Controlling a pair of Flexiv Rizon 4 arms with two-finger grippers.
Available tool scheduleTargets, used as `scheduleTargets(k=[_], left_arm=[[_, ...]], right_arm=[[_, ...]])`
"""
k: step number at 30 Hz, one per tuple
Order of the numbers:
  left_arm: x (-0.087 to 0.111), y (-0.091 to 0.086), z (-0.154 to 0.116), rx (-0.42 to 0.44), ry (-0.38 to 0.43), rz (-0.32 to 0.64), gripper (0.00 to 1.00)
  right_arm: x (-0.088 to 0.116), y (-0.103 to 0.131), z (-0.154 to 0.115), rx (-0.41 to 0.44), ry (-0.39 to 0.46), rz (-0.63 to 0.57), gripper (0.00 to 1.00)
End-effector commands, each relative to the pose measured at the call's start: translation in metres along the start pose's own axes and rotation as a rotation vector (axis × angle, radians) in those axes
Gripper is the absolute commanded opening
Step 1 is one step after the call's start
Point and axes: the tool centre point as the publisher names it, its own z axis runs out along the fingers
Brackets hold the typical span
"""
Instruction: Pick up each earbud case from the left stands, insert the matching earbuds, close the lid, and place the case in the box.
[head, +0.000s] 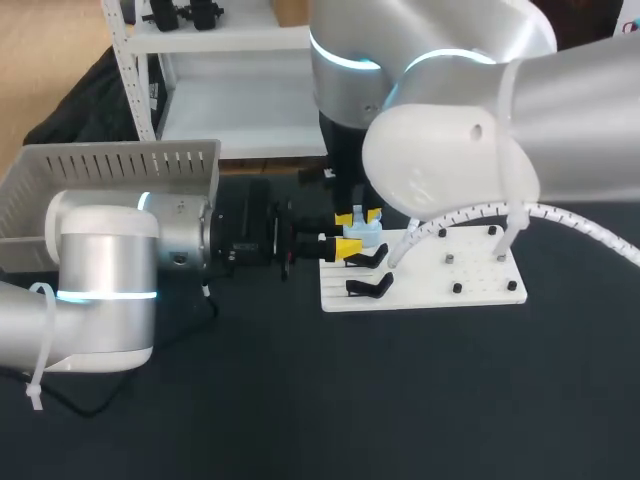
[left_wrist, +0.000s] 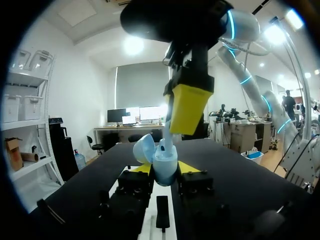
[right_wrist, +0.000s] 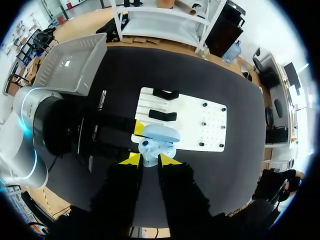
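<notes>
A pale blue earbud case with its lid open is held at the left edge of the white stand board. My left gripper is shut on its lower half, one yellow tip on each side of the case. My right gripper hangs straight above it, its yellow finger pointing down into the open case. A small pale earbud sits pinched at that gripper's tips, right at the case's mouth. In the right wrist view the case lies just ahead of the right gripper.
Two black stands sit on the board's left part, with small black pegs further right. A grey box stands at the back left, behind my left arm. Dark tabletop surrounds the board.
</notes>
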Motion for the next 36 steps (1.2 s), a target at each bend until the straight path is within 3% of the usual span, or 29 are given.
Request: scheduleTargets(k=[1, 36], left_arm=[[0.0004, -0.0016, -0.0001, -0.006, -0.002, 0.001, 0.00], [0.0004, -0.0016, -0.0001, -0.006, -0.002, 0.001, 0.00]], right_arm=[[-0.0020, -0.0002, 0.0015, 0.002, 0.004, 0.005, 0.00], [-0.0066, 0.0016, 0.0056, -0.008, -0.010, 0.010, 0.00]])
